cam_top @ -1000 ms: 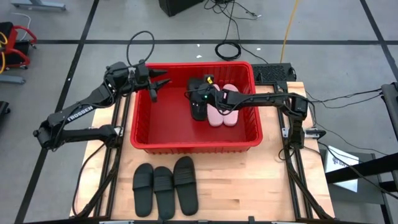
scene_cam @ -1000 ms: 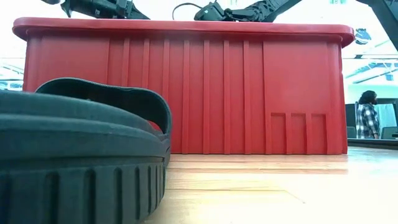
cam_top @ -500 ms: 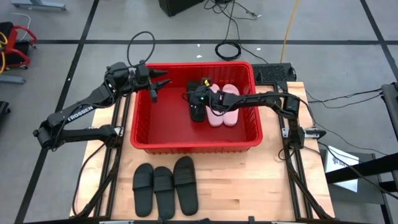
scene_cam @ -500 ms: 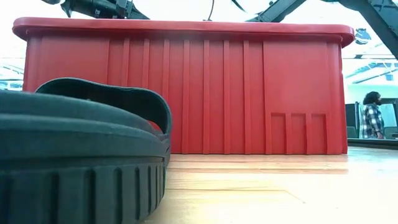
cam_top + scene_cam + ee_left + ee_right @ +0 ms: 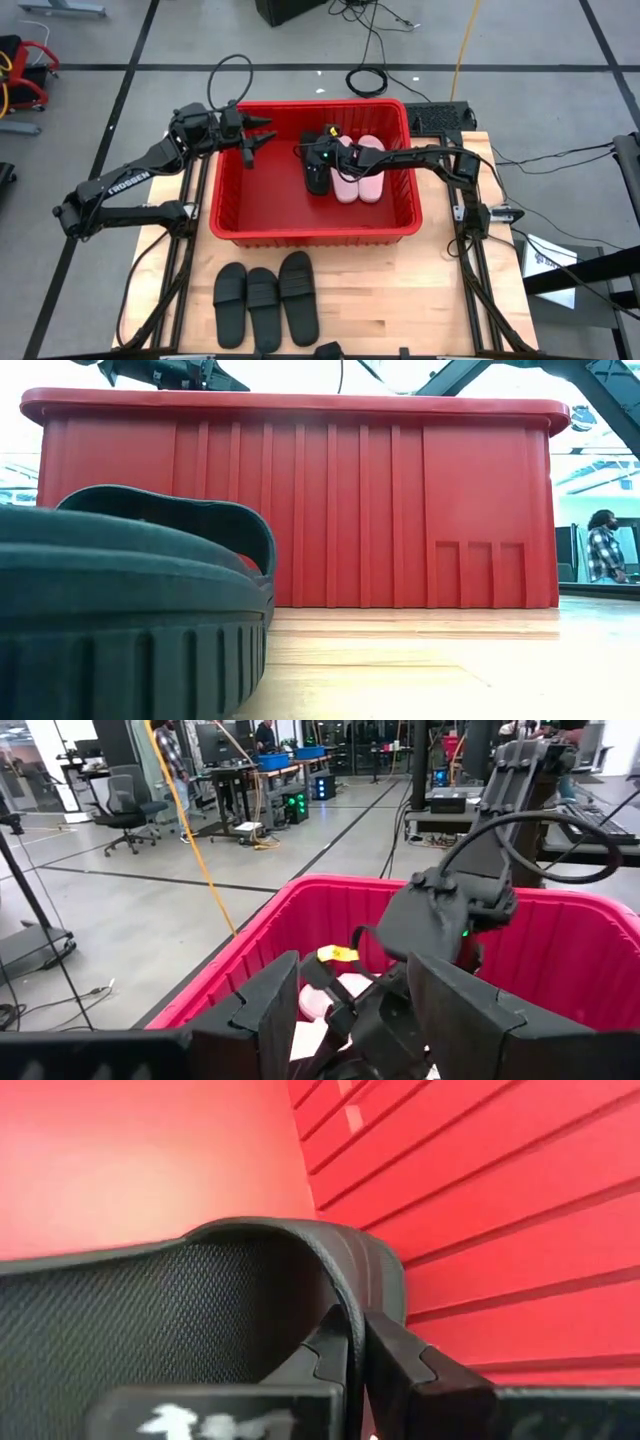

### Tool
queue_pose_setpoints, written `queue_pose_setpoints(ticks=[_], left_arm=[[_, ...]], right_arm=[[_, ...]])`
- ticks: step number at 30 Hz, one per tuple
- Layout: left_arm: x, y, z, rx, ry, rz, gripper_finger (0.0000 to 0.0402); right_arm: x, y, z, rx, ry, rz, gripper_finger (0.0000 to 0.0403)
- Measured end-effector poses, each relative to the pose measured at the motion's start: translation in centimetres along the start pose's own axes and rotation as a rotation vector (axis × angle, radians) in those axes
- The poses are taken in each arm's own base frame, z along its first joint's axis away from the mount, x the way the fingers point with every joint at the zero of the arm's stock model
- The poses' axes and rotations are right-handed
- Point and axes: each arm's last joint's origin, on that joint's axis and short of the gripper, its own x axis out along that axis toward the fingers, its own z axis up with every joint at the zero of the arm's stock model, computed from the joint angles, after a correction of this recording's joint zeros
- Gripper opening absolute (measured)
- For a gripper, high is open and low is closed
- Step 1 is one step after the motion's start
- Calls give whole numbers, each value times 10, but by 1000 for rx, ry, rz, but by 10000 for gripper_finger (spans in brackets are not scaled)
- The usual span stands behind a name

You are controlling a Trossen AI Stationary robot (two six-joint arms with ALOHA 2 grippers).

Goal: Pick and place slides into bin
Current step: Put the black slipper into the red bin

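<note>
**Pinching a black slide inside the bin**

Holding the right gripper [image 5: 318, 158] low in the bin [image 5: 250, 225], I see it has come down since a second ago. Its fingers [image 5: 385, 1355] pinch the strap of a black slide [image 5: 318, 172], long axis running from far wall to near wall. Two pink slides [image 5: 358, 172] lie just beside it, parallel. The left gripper [image 5: 262, 134] hovers over the bin's far left corner, fingers spread. Three black slides [image 5: 266, 300] lie along the counter's [image 5: 400, 300] near edge.

Low view: bin [image 5: 400, 510] wall hides slides inside.
</note>
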Motion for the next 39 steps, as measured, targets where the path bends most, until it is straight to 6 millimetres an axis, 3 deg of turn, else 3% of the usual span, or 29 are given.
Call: queue_pose_setpoints(ticks=[20, 33, 39], left_arm=[[0, -1, 0, -7, -1, -4, 189], [0, -1, 0, -12, 1, -5, 189], [0, -1, -1, -17, 9, -7, 189]], right_arm=[[12, 4, -8, -31, 14, 13, 17], [11, 6, -8, 28, 21, 17, 137], [9, 15, -12, 65, 47, 131, 167]])
